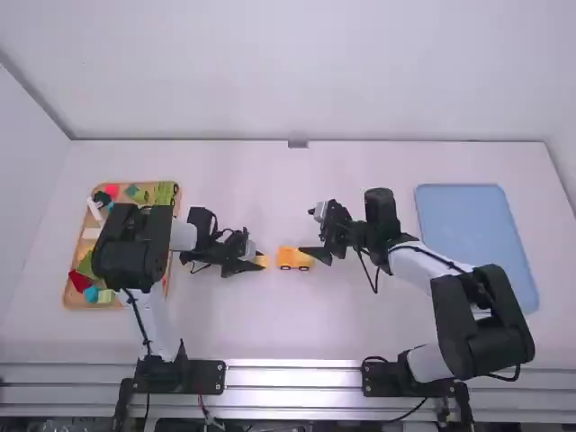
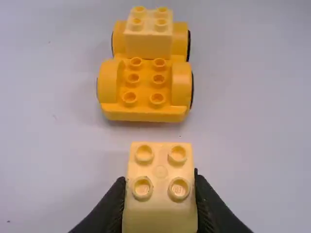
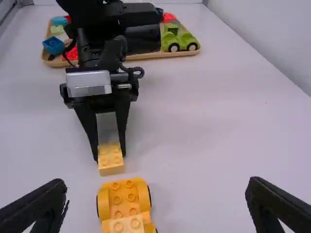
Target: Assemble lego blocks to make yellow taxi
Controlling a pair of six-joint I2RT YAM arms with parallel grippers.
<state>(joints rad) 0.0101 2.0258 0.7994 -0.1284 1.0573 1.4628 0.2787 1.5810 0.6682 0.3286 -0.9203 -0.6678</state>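
Left end effector (image 1: 256,262) is holding a pale yellow, square-topped plastic block with four studs (image 2: 160,213), its two black fingers closing in on opposite sides, and from where I'm standing the studs are facing up. Just beyond that block, with a gap between them, a deeper yellow plastic car base with black-edged wheels (image 2: 141,114) is standing on the white bench (image 1: 270,328), roughly in the middle. Another pale yellow four-studded block (image 2: 148,43) is sitting on the base's end nearer the right arm, leaving six studs showing at the end facing the held block. Right end effector (image 1: 310,232) is waiting beside that built-up end, its fingers standing wide apart and holding nothing. Over on the left, a shallow wooden tray (image 1: 67,295) is holding mixed coloured blocks, among them a blue block (image 3: 53,45) and a green toy vehicle with dark wheels (image 3: 181,41). Away on the right, a flat light-blue tray (image 1: 472,234) is lying on the bench
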